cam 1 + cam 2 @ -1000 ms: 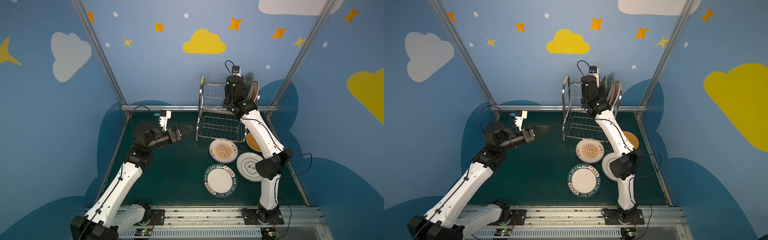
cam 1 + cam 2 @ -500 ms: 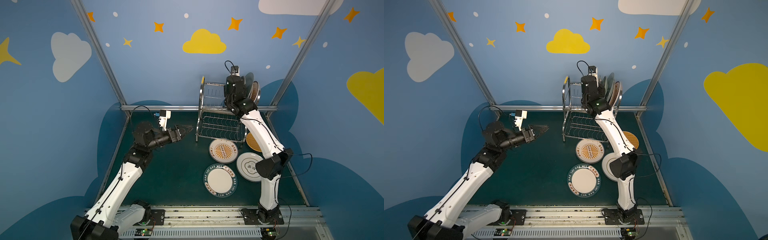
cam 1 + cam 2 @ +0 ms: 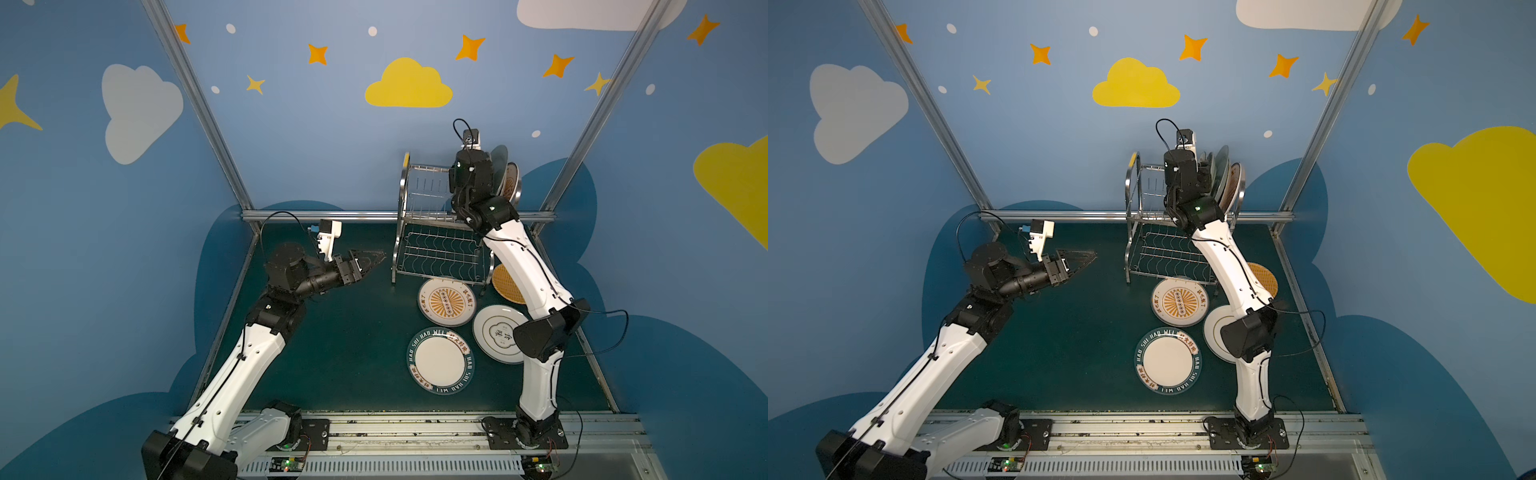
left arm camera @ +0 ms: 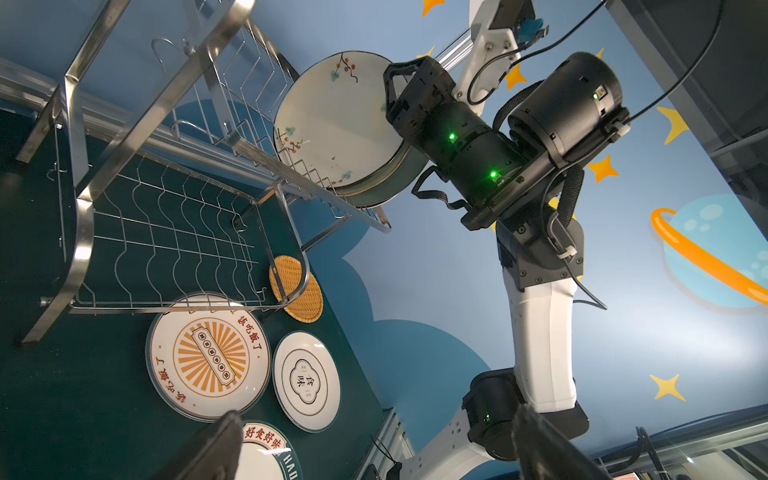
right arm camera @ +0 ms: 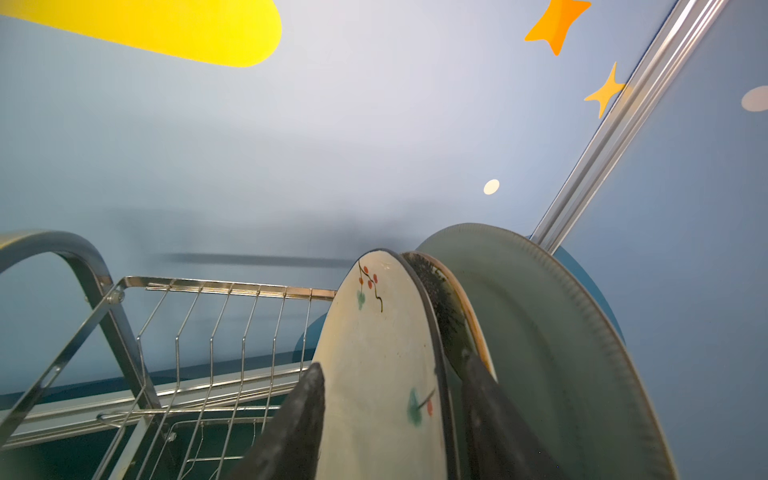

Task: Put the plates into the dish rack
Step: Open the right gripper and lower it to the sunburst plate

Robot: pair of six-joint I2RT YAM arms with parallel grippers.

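Cream blossom plate (image 5: 374, 324), upright in steel dish rack (image 5: 216, 287), right pincer (image 5: 390, 361) parted astride it — left pincer (image 3: 370, 259) (empty) wide apart.

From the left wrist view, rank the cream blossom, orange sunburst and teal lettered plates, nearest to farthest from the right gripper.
1. Cream blossom plate: upright in the dish rack, straddled by the right gripper.
2. Orange sunburst plate: flat at the rack's foot.
3. Teal lettered plate: flat, beyond the sunburst plate.

Robot lab booth; cloud-painted walls (image 3: 316, 137), alu frame (image 3: 199, 104), base rail (image 3: 415, 432).
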